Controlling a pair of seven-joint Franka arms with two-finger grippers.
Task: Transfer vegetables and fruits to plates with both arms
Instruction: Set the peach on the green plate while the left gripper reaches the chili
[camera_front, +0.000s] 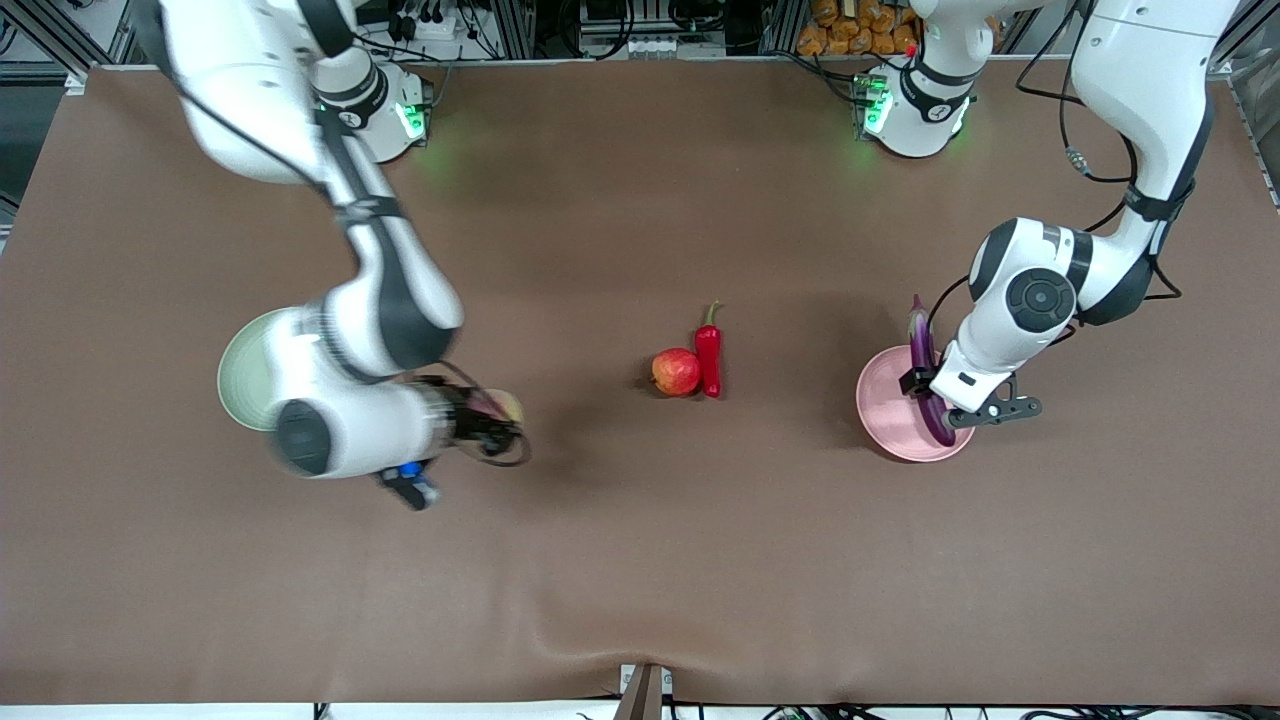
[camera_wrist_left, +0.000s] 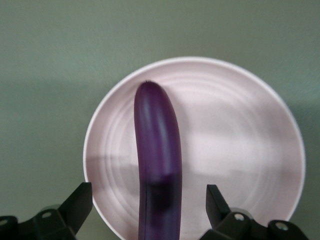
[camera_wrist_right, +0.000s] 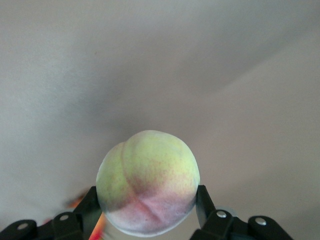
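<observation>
Left gripper (camera_wrist_left: 145, 210) over pink plate (camera_wrist_left: 240, 130), fingers spread, clear of eggplant (camera_wrist_left: 157, 165) lying between them on plate. Right gripper (camera_wrist_right: 147, 210) clamped on peach (camera_wrist_right: 148, 181), beside green plate (camera_front: 243, 375). Red fruit (camera_front: 676, 371) touching chili (camera_front: 709, 358) mid-table.

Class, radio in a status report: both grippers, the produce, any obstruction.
Left gripper open over pale pink plate, long purple eggplant lying on it. Right gripper shut on fuzzy yellowish-pink peach. No obstruction seen.
</observation>
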